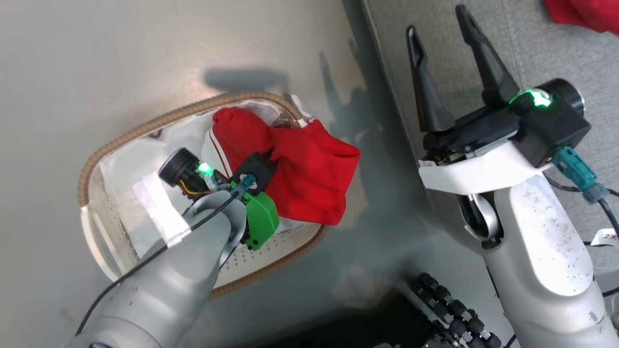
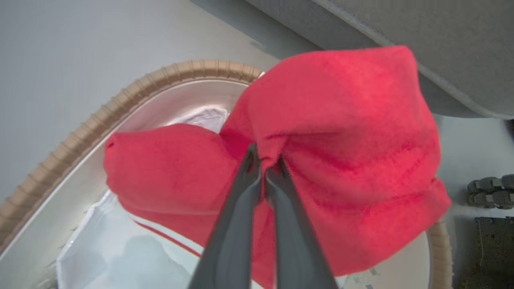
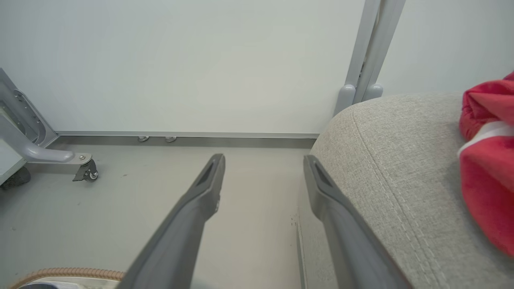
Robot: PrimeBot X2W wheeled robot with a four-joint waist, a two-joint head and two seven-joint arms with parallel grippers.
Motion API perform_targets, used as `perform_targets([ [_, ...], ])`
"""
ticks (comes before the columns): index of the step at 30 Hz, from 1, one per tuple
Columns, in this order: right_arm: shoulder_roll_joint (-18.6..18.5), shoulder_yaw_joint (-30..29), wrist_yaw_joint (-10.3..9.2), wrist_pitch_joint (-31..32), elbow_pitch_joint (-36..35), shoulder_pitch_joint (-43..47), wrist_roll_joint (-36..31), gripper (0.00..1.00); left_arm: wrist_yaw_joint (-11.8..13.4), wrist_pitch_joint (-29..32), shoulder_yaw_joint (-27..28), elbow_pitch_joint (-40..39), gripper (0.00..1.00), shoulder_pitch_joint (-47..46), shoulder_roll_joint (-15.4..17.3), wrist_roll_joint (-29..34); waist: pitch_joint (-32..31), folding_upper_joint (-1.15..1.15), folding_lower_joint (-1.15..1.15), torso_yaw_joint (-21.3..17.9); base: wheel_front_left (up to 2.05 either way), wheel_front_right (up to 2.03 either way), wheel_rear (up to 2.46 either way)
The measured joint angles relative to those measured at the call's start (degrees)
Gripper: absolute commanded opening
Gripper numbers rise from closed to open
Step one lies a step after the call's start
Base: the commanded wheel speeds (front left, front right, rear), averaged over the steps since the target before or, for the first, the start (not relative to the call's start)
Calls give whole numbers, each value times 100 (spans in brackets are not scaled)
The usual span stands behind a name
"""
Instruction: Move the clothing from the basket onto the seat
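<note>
The left gripper is clamping its two dark fingers tightly on a small pucker of the red garment. The cloth is bunching out to either side of the pinch over the basket, and one lobe is draping past the brown rim on the side nearer the seat. With so little cloth in the bite, the fabric is probably at risk of slipping free on the way across and landing on the floor between basket and cushion. A trailing fold could also be snagging the rim and dragging the light basket along. The right gripper is idling with its fingers spread apart, gripping nothing, over the seat's edge, where the other red garment is already lying.
</note>
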Motion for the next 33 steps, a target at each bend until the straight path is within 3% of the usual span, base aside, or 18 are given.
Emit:
perform_targets([
  [16,-152,105,0,-1,555,772,18,100,0,4,1204,-1347,0,1634,18,-5,-1475,0,0,437,0,0,0],
  [33,-147,21,0,-1,942,1698,18,100,0,4,2264,-3147,0,2670,-138,190,-3033,0,-1,954,0,0,0],
])
